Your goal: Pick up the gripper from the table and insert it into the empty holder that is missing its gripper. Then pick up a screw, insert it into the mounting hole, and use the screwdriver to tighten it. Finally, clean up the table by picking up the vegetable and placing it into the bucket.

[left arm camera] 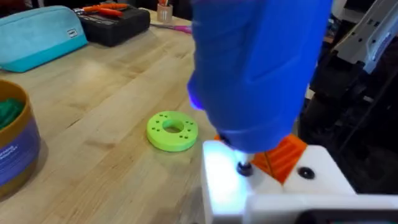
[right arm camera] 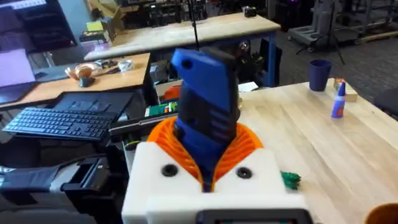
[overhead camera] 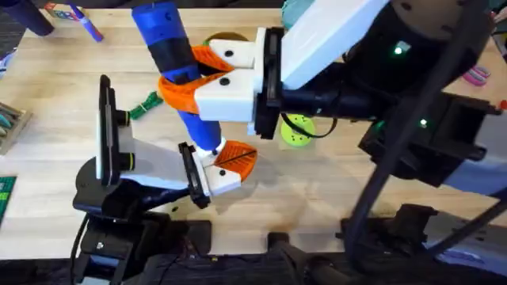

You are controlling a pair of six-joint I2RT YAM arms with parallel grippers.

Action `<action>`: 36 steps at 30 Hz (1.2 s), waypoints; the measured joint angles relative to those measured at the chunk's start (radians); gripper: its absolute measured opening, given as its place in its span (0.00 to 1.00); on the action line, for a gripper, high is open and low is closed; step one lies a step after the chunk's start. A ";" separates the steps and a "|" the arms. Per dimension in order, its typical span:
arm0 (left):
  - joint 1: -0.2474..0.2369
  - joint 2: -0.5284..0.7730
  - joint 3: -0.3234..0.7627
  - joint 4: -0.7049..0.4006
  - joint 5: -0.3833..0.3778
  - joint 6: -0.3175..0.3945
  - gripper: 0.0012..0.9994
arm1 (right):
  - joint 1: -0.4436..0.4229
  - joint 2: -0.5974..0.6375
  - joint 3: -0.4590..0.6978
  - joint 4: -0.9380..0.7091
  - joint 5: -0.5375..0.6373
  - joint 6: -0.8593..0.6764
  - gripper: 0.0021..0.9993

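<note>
Right arm (overhead camera: pixel 412 63): large and dark close under the overhead camera, reaching across the middle.
Right gripper (overhead camera: pixel 184 77): orange pads clamped around the screwdriver's black band.
Screwdriver (overhead camera: pixel 176 59): blue, tilted, tip down at the white block of the mounted fingertip; in the left wrist view its tip (left arm camera: pixel 244 168) sits on a small dark screw head.
Gripper (overhead camera: pixel 230 162): white block with orange ribbed tip, seated against the holder.
Holder (overhead camera: pixel 193 176): black plate at the end of the left arm's white body, low over the table.
Left gripper: closed.
Green disc (overhead camera: pixel 296 130): on the table (overhead camera: pixel 317 198), beside the right arm.
Vegetable (overhead camera: pixel 145 106): green, on the table left of the screwdriver.
Bucket (left arm camera: pixel 13 146): brown, green contents inside.
</note>
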 joint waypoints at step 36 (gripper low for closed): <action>0.001 0.000 0.041 0.033 -0.074 0.010 0.01 | -0.041 0.056 -0.030 0.325 -0.061 0.059 0.05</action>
